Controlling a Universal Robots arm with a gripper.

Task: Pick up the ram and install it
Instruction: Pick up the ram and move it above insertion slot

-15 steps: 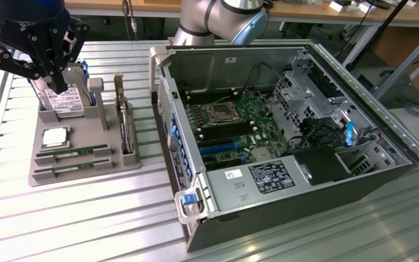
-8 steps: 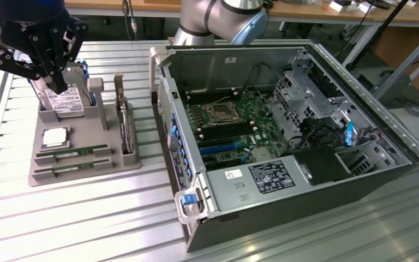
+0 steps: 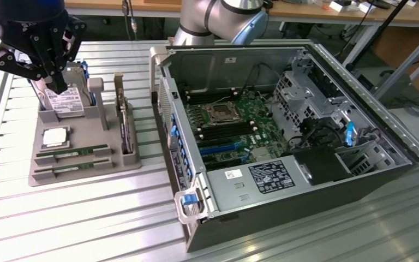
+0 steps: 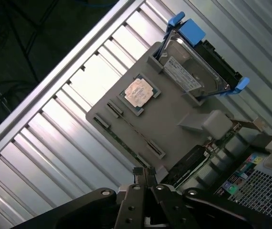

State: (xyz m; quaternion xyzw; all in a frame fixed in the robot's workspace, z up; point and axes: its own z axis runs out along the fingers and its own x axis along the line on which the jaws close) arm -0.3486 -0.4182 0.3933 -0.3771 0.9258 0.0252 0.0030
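While the pincer [image 3: 55,86] hangs pinched shut and empty over the tray [image 3: 96,134] on the counter [image 3: 85,218], the ram [image 3: 72,150] lies in its tray slot, so neither pickup nor install looks done yet.

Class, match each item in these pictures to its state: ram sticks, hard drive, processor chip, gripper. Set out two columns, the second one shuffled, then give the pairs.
1 ram sticks
2 hard drive
3 processor chip
4 gripper

A lying flat, silver top up
B shut, above the holder
C on edge in long slots
D upright, with blue rails

Pairs: 1-C, 2-D, 3-A, 4-B
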